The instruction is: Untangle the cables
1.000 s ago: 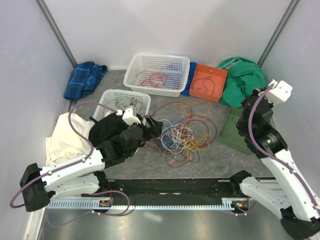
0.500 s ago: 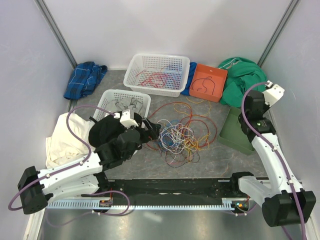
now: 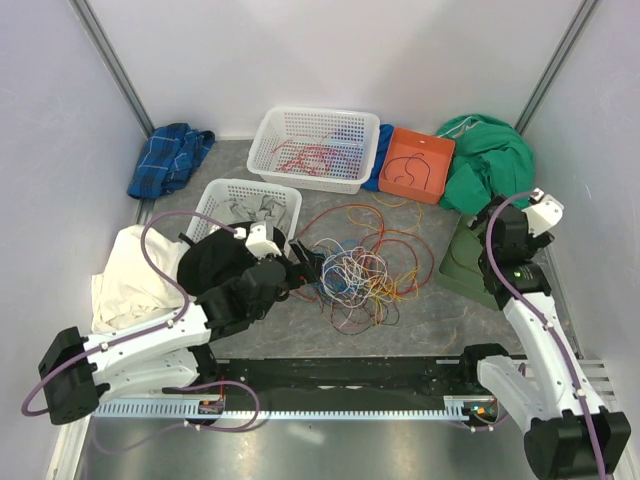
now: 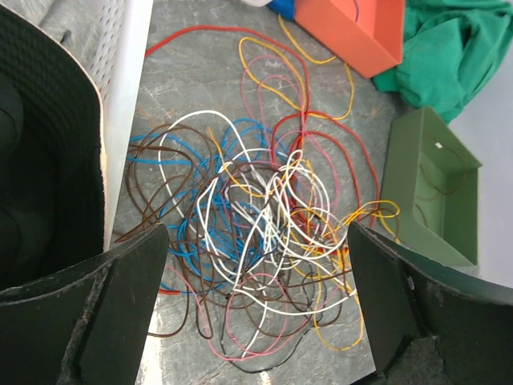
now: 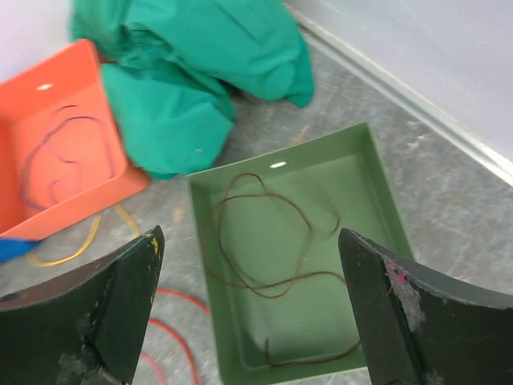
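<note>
Though with jaws wide apart, left pincer (image 3: pixel 312 266) high up at the left side of the cables (image 3: pixel 360 275).

Glossy cables (image 4: pixel 256 233), matt plastic tray (image 5: pixel 377 241)

LIGHT: you are getting bright, diffuse light from above | SHADOWS: faint soft ones are falling on the tabletop (image 3: pixel 460 320) | GLARE: the metal sheet (image 3: pixel 330 455) at the near edge is shining mildly | FOCUS: the left end effector (image 4: pixel 256 233) is blurring near the lens, the cables (image 4: pixel 264 200) are showing sharp, the right wrist view is looking slightly soft
</note>
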You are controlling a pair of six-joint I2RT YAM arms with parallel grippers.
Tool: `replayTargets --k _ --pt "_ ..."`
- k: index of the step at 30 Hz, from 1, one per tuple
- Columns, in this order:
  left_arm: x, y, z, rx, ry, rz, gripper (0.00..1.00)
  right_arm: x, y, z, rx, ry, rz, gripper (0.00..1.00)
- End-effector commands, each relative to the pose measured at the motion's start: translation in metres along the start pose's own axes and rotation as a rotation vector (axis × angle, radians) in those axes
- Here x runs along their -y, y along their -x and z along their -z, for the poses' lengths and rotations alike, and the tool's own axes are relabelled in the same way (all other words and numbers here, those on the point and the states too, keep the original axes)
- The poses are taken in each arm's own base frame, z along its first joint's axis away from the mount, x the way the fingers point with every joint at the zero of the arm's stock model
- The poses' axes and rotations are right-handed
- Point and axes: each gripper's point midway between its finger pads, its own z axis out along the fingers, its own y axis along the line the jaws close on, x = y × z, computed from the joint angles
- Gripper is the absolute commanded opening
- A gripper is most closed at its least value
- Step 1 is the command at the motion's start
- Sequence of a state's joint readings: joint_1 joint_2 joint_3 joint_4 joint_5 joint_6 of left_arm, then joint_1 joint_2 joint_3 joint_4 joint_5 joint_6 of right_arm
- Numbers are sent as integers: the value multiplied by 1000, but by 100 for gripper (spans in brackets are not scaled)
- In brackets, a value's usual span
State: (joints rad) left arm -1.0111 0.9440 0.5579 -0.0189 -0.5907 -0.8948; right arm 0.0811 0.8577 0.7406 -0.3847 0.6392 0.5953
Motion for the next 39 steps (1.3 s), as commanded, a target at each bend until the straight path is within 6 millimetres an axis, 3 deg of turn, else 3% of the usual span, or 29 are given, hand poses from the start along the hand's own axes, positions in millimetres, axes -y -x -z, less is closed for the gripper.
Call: replayTargets --k 1,3,4,9,10,13,19,23,29,33,39 --pt "18 7 -4 11 -31 58 100 -21 3 16 -46 131 -55 98" --pt "18 6 -5 5 -27 51 100 -32 -8 22 -105 198 -73 98" --pt "19 6 -5 6 -25 50 100 -50 -18 30 -162 305 -84 98" --pt "27 13 -8 17 -31 26 100 -99 -83 61 -364 579 -4 97" --pt "29 15 -9 18 -32 23 100 -115 -103 76 -404 649 54 98" --pt "26 11 -10 -3 -8 -15 100 -134 -134 97 -404 715 189 98" --pt "23 -2 -10 -56 -11 -51 100 -152 -168 109 -416 799 260 98" --pt "18 -3 -6 -64 -20 -79 99 -162 -175 117 -393 840 295 98" --pt "13 -1 0 -44 -36 -73 98 -184 -169 104 -338 787 339 98" --pt "10 -4 1 -58 -27 -78 98 -178 -183 100 -392 743 350 97" --pt "6 -13 1 -85 -20 -74 98 -160 -177 109 -411 738 304 90"
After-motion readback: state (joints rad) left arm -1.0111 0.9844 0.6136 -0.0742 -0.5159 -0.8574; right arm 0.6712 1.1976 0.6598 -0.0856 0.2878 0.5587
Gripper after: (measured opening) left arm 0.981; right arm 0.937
